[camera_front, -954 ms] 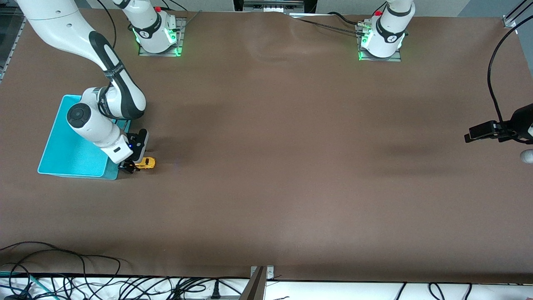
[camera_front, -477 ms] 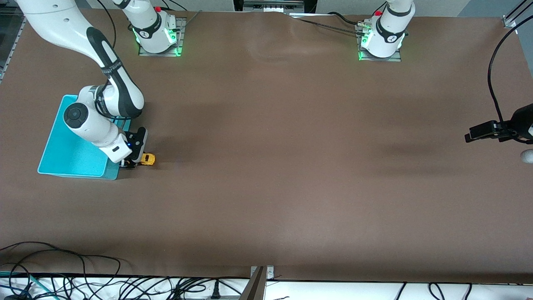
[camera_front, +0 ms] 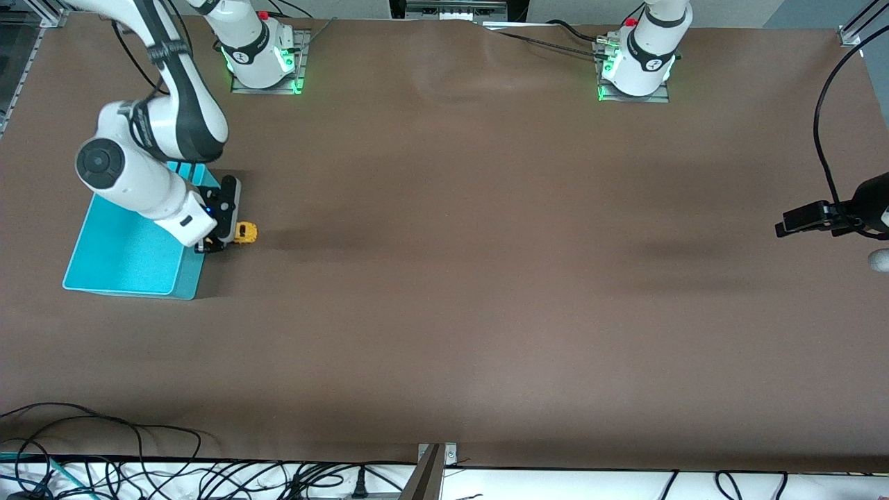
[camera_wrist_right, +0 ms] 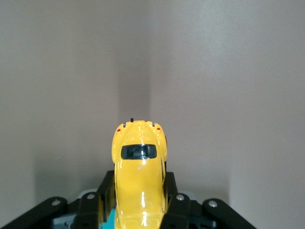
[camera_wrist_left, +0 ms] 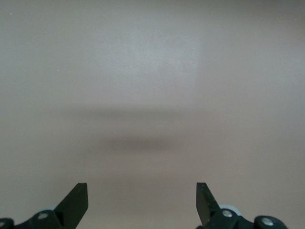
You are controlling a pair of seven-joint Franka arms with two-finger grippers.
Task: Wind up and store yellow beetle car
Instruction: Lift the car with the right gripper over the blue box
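The bin (camera_front: 125,253) sits on the counter (camera_front: 486,278) at the right arm's end, ready to take the toy. Beside its rim, the right gripper (camera_front: 223,243) is clenched on the car (camera_front: 245,232), held lifted, probably for carrying over the bin. The car is glossy yellow, rounded, with a dark window. The left gripper (camera_wrist_left: 142,202) waits released over bare counter.

**Where my cameras sit**

The front cam hangs high across the table (camera_front: 486,278), looking down at my two bases. My right wrist cam rides just above my right gripper (camera_wrist_right: 140,210) and looks close along the car (camera_wrist_right: 139,176); the front cam catches that same car (camera_front: 245,232). My left wrist cam stares past my left gripper (camera_wrist_left: 142,202) at bare table.
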